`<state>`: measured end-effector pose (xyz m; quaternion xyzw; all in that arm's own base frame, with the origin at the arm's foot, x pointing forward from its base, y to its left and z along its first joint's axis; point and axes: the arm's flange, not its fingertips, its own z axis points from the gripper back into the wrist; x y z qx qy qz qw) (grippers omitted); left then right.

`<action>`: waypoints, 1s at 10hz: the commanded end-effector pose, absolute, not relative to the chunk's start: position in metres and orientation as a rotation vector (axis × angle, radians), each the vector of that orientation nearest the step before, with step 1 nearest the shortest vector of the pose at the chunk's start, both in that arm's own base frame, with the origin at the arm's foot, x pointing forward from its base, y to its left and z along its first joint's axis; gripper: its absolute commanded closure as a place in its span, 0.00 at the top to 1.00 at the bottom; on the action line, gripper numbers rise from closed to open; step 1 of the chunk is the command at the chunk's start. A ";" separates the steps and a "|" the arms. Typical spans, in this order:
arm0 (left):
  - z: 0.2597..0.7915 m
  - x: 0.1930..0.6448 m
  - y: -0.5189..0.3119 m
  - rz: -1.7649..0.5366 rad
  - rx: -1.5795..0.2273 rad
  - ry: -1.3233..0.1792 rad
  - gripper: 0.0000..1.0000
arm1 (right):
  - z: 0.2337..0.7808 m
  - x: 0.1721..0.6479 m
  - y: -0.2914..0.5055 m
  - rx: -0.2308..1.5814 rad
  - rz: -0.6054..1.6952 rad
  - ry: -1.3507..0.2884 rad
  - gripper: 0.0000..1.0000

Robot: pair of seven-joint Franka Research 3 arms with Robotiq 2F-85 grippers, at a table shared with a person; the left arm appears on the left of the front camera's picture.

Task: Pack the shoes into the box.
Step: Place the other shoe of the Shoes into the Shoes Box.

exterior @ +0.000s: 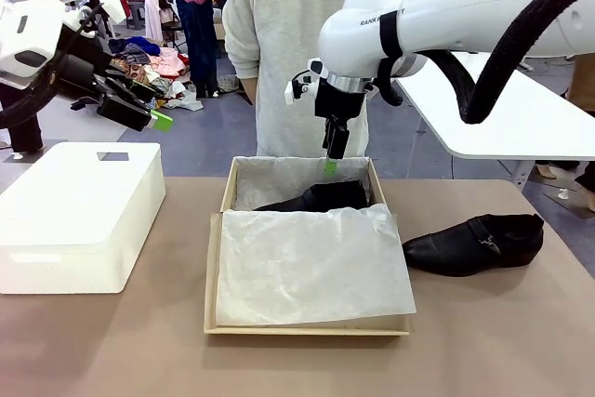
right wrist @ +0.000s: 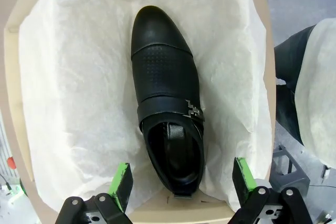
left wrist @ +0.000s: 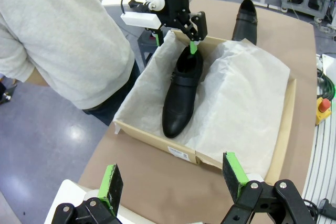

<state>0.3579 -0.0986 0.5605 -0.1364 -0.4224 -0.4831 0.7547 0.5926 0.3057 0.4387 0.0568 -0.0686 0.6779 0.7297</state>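
Above the box's [exterior: 226, 194] far edge, the right claw [right wrist: 182, 176] hangs wide open and empty over one shoe [right wrist: 165, 77] lying on tissue; the near half is free. Outside it, the second shoe [exterior: 474, 244] rests on the counter [exterior: 112, 341]. The left claw [left wrist: 173, 178] is wide open and empty, raised well apart.

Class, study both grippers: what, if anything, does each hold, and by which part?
Nothing is held. The right gripper hangs with open jaws over the heel end of the shoe in the box; the left gripper is open in mid-air.
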 end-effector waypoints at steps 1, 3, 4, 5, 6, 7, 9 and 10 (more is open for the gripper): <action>0.560 0.359 -0.098 -1.060 -0.311 -0.925 1.00 | 0.465 0.586 0.293 0.090 1.514 -0.143 1.00; 0.560 0.359 -0.098 -1.060 -0.311 -0.925 1.00 | 0.491 0.575 0.274 0.076 1.546 -0.128 1.00; 0.560 0.359 -0.098 -1.060 -0.311 -0.925 1.00 | 0.499 0.572 0.263 0.057 1.550 -0.126 1.00; 0.560 0.359 -0.098 -1.060 -0.311 -0.925 1.00 | 0.507 0.568 0.250 0.035 1.551 -0.131 1.00; 0.560 0.359 -0.098 -1.060 -0.311 -0.925 1.00 | 0.513 0.565 0.235 0.010 1.541 -0.118 1.00; 0.560 0.359 -0.098 -1.060 -0.311 -0.925 1.00 | 0.521 0.560 0.216 -0.012 1.529 -0.101 1.00; 0.560 0.359 -0.098 -1.060 -0.311 -0.925 1.00 | 0.529 0.550 0.183 -0.063 1.488 -0.090 1.00; 0.560 0.359 -0.098 -1.060 -0.311 -0.925 1.00 | 0.531 0.545 0.168 -0.087 1.467 -0.071 1.00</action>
